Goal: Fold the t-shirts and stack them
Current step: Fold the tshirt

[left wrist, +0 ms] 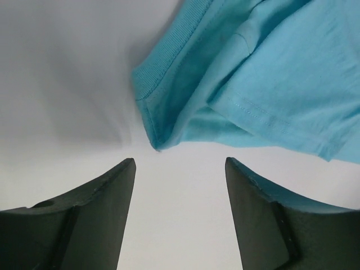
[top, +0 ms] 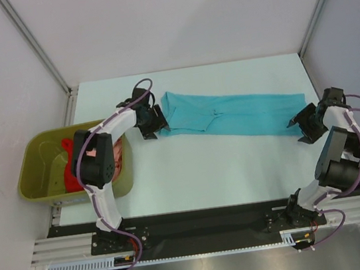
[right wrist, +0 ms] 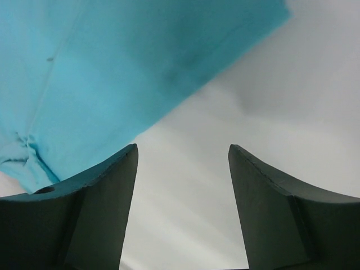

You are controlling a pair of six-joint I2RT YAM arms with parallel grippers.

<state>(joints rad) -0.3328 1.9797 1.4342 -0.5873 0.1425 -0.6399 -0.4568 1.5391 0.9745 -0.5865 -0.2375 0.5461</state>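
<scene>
Turquoise t-shirt [top: 234,114] lies as a long, lengthwise-folded band across the tabletop [top: 205,172]. Reaching low, the left hand [top: 158,123] sits just off its left end and the right hand [top: 300,128] just off its right end, both partly open and holding nothing. The next move is probably to grip both ends at once.

Matt turquoise cloth t-shirt [top: 237,115] on smooth white table [top: 205,172].
</scene>
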